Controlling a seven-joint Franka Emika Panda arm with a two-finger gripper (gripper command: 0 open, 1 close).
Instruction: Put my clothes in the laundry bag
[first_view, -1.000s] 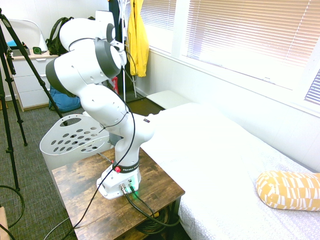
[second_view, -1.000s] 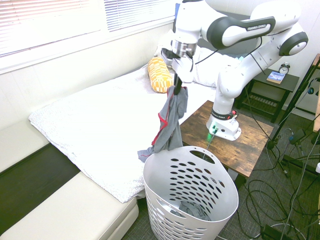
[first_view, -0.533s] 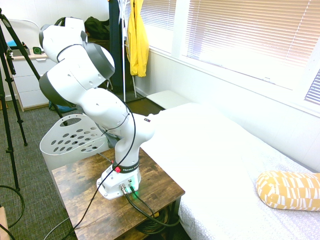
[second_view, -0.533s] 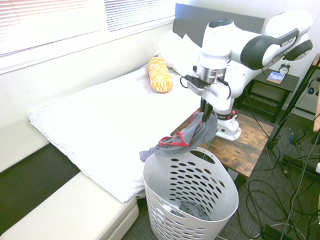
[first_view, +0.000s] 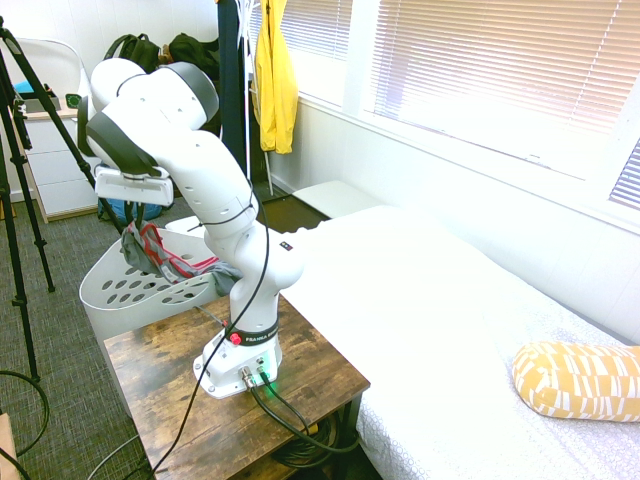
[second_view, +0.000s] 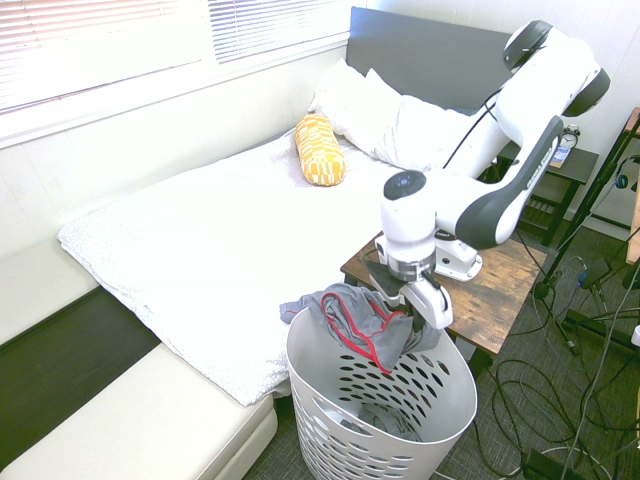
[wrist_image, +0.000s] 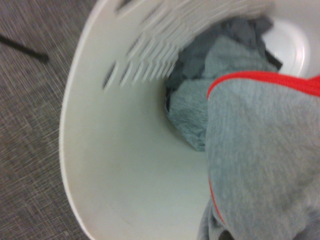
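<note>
The laundry bag (second_view: 400, 415) is a white holed basket on the floor beside the wooden table. My gripper (second_view: 405, 305) hangs just over its mouth, shut on the clothes (second_view: 355, 318), a grey garment with red trim. The garment droops over the basket's rim on the bed side and partly into the opening. From the other side the clothes (first_view: 168, 256) hang under my gripper (first_view: 137, 222) above the laundry bag (first_view: 135, 290). The wrist view looks down into the laundry bag (wrist_image: 125, 170) past the clothes (wrist_image: 260, 165). More grey fabric (wrist_image: 200, 95) lies at the bottom.
The bed (second_view: 200, 240) with a yellow patterned pillow (second_view: 318, 150) lies beside the basket. The arm's base stands on the wooden table (second_view: 505, 295). A yellow jacket (first_view: 275, 80) hangs by the window, and a white dresser (first_view: 55, 160) stands behind the basket.
The arm has swung from the bed's edge over to the basket and come down, carrying the grey garment, which now hangs at the basket's mouth.
</note>
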